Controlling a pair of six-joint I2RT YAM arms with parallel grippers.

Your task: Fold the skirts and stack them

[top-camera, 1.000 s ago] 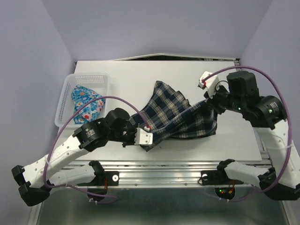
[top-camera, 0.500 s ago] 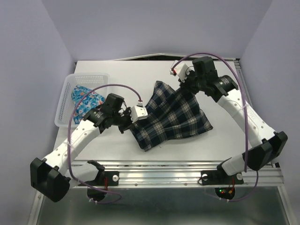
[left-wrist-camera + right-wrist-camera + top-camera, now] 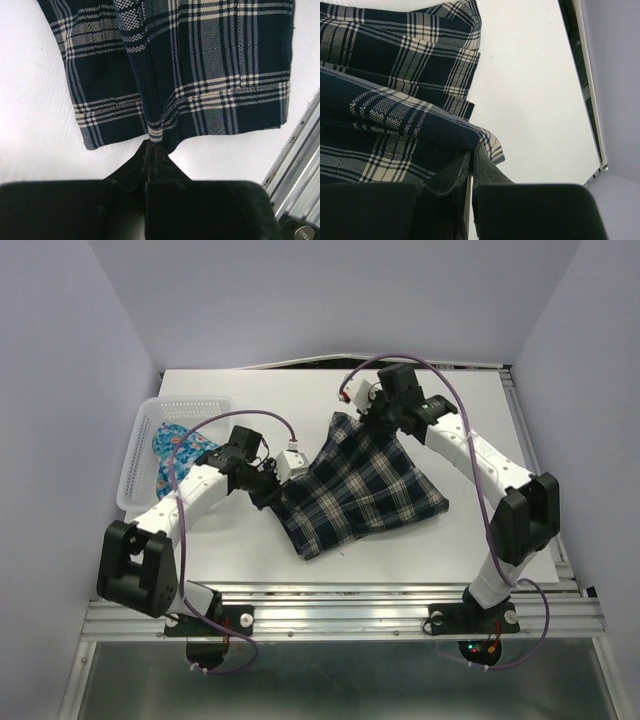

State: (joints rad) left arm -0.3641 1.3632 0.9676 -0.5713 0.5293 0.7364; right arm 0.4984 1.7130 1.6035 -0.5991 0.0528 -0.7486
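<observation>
Both arms have swung in over the last sec. The right one has come off the right side to the far middle of the worktop [image 3: 470, 430], and the left one has reached further out. The plaid skirt [image 3: 360, 490] has been dragged along and now lies spread as a rough triangle between the two sets of jaws, flatter than the bunched heap a sec ago.

Left jaws are pinched tight on a seam at the skirt's edge. Right jaws are clamped on a folded-over corner, with the cloth running away in front of them.

To me that reads as laying it out ready for a fold: no fold made yet, nothing stacked. The floral skirt [image 3: 185, 455] sits in the basket [image 3: 190, 405], outboard of the left jaws.

Hard to make out:
- From the top cam the wrist bodies cover both pinch points.
- On the right wrist cam I can't tell how many layers are caught, prob. two.
- The floral skirt is partly behind the basket wall and the left arm's cable.
</observation>
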